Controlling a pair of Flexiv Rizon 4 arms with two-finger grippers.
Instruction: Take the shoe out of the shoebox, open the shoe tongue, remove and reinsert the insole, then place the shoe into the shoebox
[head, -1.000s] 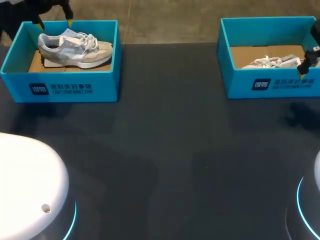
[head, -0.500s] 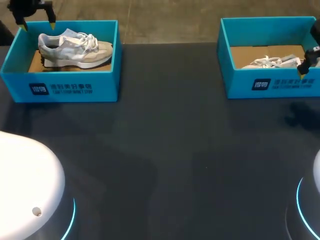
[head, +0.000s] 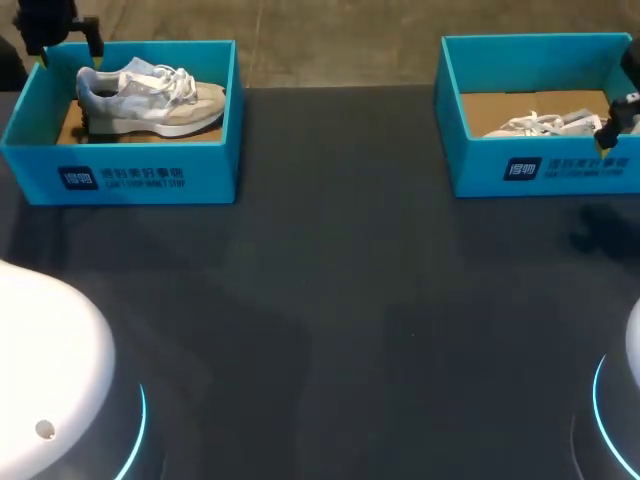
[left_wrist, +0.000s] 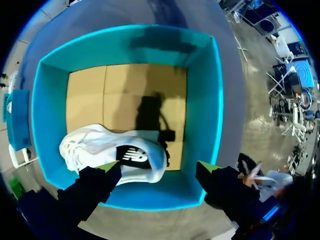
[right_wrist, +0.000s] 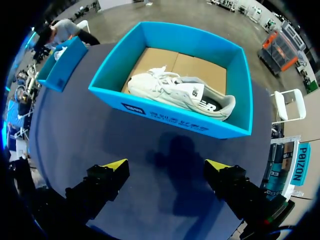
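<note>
Two teal shoeboxes stand at the table's far corners. The left box (head: 120, 165) holds a grey-white sneaker (head: 150, 98) standing on its sole. My left gripper (head: 66, 40) hangs open over that box's back left corner. In the left wrist view the left gripper (left_wrist: 157, 167) is above the box (left_wrist: 205, 100), with the sneaker's heel (left_wrist: 115, 150) just below and ahead of its fingers. The right box (head: 545, 165) holds a white sneaker (head: 545, 124). My right gripper (head: 612, 130) is at its right end. In the right wrist view the right gripper (right_wrist: 166, 165) stands open, short of the box (right_wrist: 170, 117) and sneaker (right_wrist: 180, 90).
The dark table top (head: 330, 280) stretches between and in front of the two boxes. Both boxes have brown cardboard floors (left_wrist: 125, 95). My arms' white bases show at the near corners of the head view.
My left gripper has moved leftward along the left box's back wall to its back left corner. The right arm and both sneakers have stayed put.
</note>
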